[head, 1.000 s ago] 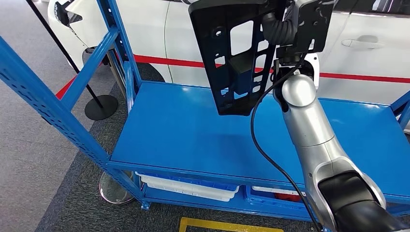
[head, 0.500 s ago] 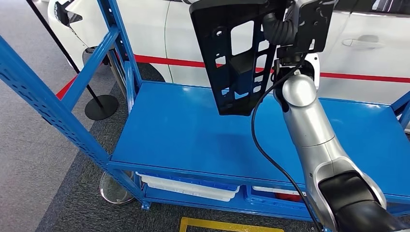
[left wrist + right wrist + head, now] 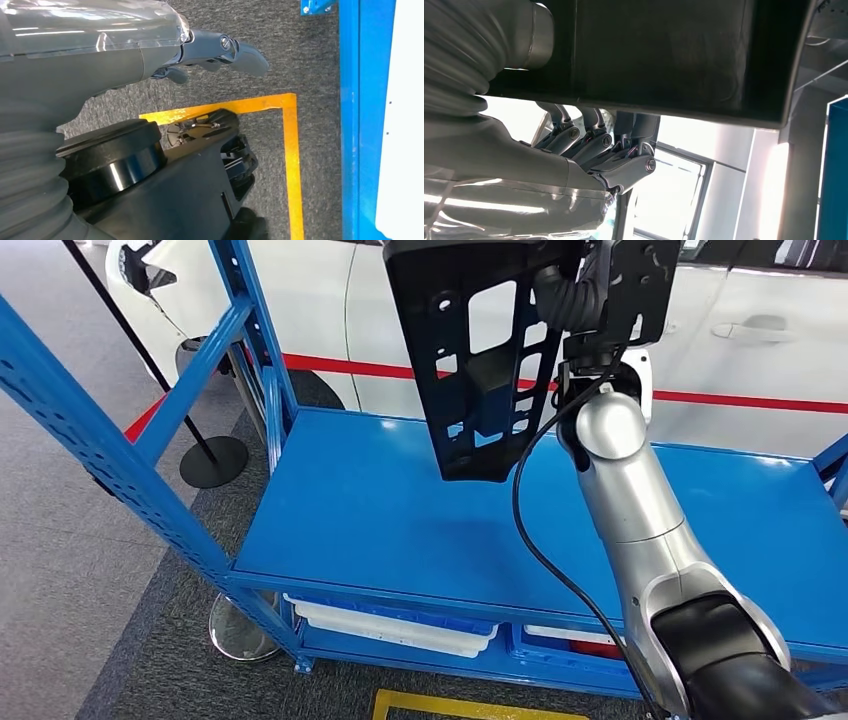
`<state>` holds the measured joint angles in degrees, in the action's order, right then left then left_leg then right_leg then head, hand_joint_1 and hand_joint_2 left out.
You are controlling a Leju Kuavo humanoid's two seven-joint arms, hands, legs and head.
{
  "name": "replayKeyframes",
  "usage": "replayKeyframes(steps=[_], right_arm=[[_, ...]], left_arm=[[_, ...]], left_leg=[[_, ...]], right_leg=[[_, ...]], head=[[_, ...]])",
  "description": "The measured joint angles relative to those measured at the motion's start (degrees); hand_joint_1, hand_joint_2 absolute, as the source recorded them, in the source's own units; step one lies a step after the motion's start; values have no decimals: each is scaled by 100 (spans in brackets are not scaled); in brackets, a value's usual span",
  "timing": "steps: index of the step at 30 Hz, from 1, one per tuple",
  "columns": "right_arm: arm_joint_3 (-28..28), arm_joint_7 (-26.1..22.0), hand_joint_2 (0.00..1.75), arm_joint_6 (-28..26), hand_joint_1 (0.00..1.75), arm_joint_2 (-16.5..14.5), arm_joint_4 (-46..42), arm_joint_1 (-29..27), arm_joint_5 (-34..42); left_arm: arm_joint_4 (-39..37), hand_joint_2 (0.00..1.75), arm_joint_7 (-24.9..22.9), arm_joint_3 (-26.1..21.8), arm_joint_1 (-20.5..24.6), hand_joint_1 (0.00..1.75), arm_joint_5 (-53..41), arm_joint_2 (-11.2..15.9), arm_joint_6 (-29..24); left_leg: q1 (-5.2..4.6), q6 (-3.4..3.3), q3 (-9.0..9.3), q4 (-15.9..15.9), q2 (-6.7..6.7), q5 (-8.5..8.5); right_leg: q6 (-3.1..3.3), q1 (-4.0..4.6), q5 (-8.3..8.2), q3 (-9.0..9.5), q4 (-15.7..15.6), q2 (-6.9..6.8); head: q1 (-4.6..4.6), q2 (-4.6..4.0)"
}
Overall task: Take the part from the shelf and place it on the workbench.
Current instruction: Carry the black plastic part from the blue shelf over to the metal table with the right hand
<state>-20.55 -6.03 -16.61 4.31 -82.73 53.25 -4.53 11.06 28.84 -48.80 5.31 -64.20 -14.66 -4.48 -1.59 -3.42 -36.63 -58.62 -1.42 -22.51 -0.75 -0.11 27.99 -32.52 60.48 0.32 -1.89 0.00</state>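
The black plastic part (image 3: 430, 335), a long panel with several cut-outs, hangs upright above the blue shelf deck (image 3: 380, 510), clear of it. My right hand (image 3: 592, 285) grips its upper edge at the top of the head view, with the silver arm raised beneath it. In the right wrist view the fingers (image 3: 599, 150) curl against the part's dark underside (image 3: 664, 55). My left hand (image 3: 220, 50) hangs low over the grey carpet, fingers extended and holding nothing.
Blue shelf uprights (image 3: 110, 460) slant across the left. A white car (image 3: 750, 330) with a red stripe stands behind the shelf. A stanchion base (image 3: 213, 462) sits on the floor at left. White bins (image 3: 390, 625) lie under the deck. Yellow floor tape (image 3: 292, 150) marks the carpet.
The view has shifted a little. The part and my right hand have barely moved; the grip is unchanged.
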Motion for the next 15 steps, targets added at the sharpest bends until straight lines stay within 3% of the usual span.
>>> replayKeyframes(steps=[2, 4, 6, 9, 10, 11, 13, 15], right_arm=[[-1, -2, 175, 1, 175, -10, 8, 6, -2], [-1, -5, 175, 3, 175, -20, 28, 7, -4], [-1, -7, 175, 5, 175, -32, 50, 4, -8], [-2, -9, 175, 13, 175, -40, 67, -7, -10], [-2, -9, 175, 16, 175, -39, 73, -15, -10], [-2, -9, 175, 18, 175, -39, 78, -23, -10], [-2, -9, 175, 20, 175, -39, 82, -32, -11], [-3, -8, 175, 20, 175, -41, 83, -28, -13]], left_arm=[[0, 175, 2, -1, -1, 0, 10, 2, 5], [1, 175, 1, -1, -5, 0, 1, 10, 3], [2, 175, 10, -1, -9, 0, -7, 21, -14], [2, 175, -8, 1, -12, 0, -23, 20, -121], [2, 175, -23, 2, -14, 0, -38, 16, -163], [2, 175, -39, 2, -16, 0, -56, 13, -192], [2, 175, -56, 4, -16, 0, -87, 10, -224], [2, 175, -63, 7, -10, 0, -105, 8, -224]], left_leg=[[-3, 66, -18, -12, -4, 33], [-17, 138, -40, -33, -5, 44], [-13, 226, -150, -286, 15, -199], [92, 365, -507, -1341, 67, -845], [124, 396, -551, -1570, 81, -929], [150, 419, -499, -1596, 92, -908], [187, 441, -80, -985, 106, -662], [176, 407, 325, -320, 103, -512]], right_leg=[[39, 34, -40, 68, -169, 2], [93, 6, -97, 43, -216, -10], [155, -44, -172, 1, -256, -32], [177, -59, -241, -128, -215, -51], [169, -61, -255, -178, -185, -58], [159, -65, -265, -223, -154, -65], [138, -75, -280, -297, -90, -76], [89, -76, -311, -347, -60, -85]], head=[[-2, 0], [-2, 0], [-17, 0], [-32, 0], [-32, 0], [-32, 0], [-32, 0], [-31, 0]])
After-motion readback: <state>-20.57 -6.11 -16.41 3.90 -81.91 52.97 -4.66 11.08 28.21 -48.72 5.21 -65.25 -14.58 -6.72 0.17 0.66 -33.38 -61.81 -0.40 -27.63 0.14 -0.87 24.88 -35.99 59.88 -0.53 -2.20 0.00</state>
